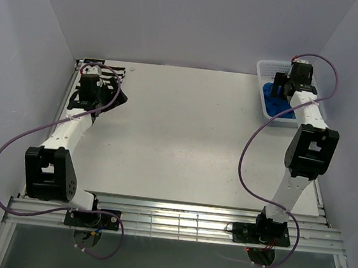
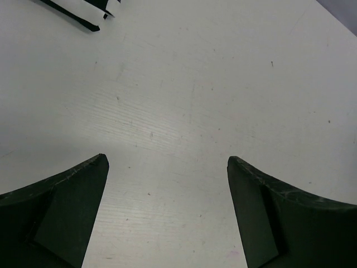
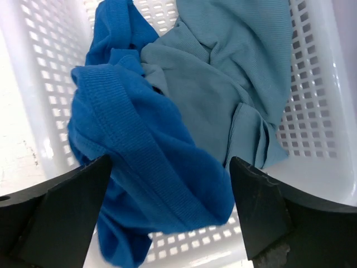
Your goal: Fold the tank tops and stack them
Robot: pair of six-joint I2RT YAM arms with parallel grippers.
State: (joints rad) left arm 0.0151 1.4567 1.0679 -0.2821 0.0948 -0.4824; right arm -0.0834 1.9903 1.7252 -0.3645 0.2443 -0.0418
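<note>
— at the far right corner, your right gripper (image 3: 168,162) hangs inside the white plastic mesh basket (image 3: 312,84). its jaws are spread wide on either side of the bright royal blue soft cloth tank top (image 3: 128,139), with nothing pinched yet.
— and the muted teal-blue fine-knit tank top (image 3: 223,72)?
— crumpled in the same basket, touching the blue one. that's your main risk: both are limp and bunched together, so a deep close could gather a teal fold with the blue and drag out two at once.
— anything else?
— the basket looks light and is all holes. a fingertip or a bit of cloth snagging in the lattice could lift or tip it. i'd aim for the thick ribbed band along the blue top's edge.
— what about the left side?
— your left gripper (image 2: 167,161) is spread too, holding nothing, above the bare white table (image 2: 184,84) at the far left. the black-and-white striped tank top (image 2: 83,22) lies on the table just beside it, so a careless sweep there could rumple it.
</note>
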